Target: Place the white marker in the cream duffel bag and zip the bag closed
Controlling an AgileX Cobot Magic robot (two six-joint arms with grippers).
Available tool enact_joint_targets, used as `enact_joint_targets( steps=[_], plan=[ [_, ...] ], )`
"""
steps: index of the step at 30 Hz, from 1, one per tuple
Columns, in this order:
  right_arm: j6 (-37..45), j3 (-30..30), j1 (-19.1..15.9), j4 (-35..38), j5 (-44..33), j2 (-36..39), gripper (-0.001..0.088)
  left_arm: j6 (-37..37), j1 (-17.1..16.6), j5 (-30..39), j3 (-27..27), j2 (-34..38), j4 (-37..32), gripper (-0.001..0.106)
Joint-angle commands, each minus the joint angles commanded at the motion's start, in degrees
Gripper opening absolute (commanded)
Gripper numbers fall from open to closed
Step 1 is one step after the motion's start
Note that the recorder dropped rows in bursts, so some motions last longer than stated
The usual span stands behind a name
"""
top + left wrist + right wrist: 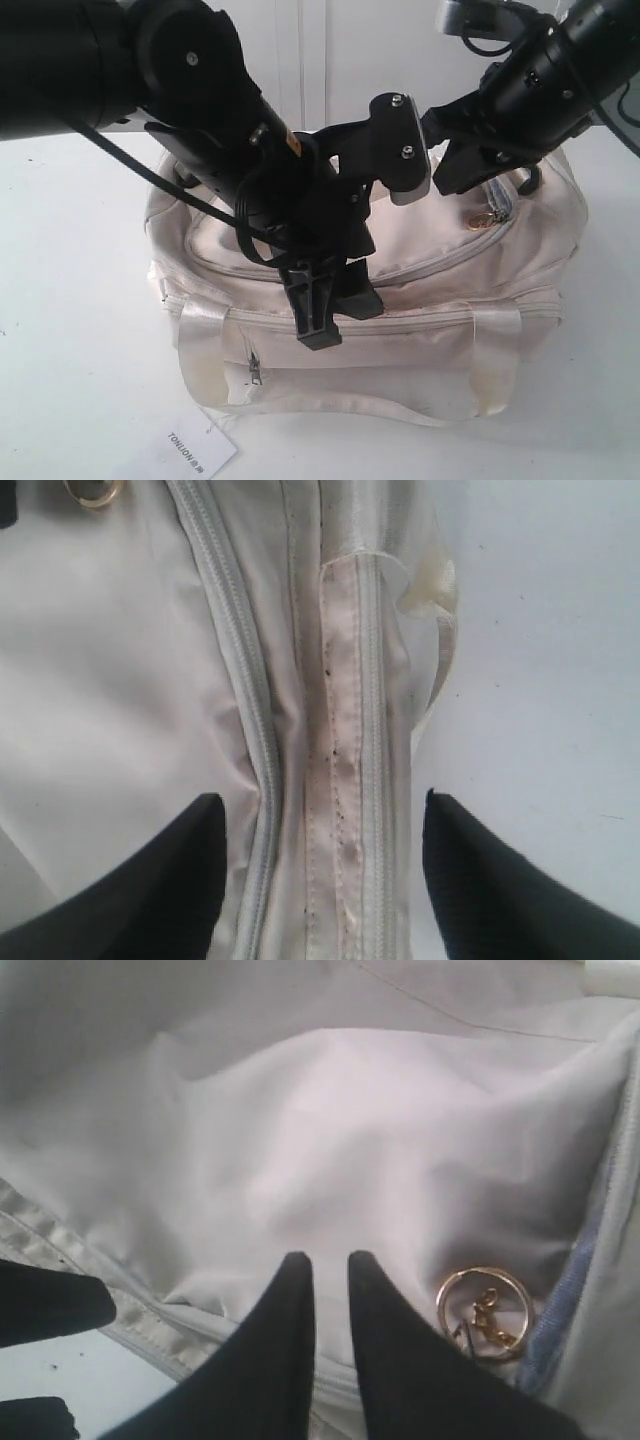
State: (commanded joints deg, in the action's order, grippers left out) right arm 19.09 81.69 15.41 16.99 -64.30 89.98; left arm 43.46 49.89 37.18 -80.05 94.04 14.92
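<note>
While right end effector [328, 1265] sits barely parted, empty, just beside gold ring pull [487, 1312], left end effector [320, 802] spreads wide over cream duffel bag [400, 365] zipper seam [250, 740]. No white marker in view, likely inside. Zip step; unless fully shut, next needs a pinch on that ring.
</note>
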Motion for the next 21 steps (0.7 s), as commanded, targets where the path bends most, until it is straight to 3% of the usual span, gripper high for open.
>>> enact_joint_targets(
  steps=[7,21],
  plan=[
    [-6.33,0.96,1.87,-9.03,-0.89,3.92,0.0371,-0.24,0.0,0.0,0.0,0.0,0.29,0.062],
    [-9.48,0.96,1.87,-12.7,-0.78,6.3,0.0466,-0.46,0.0,0.0,0.0,0.0,0.38,0.062]
  ],
)
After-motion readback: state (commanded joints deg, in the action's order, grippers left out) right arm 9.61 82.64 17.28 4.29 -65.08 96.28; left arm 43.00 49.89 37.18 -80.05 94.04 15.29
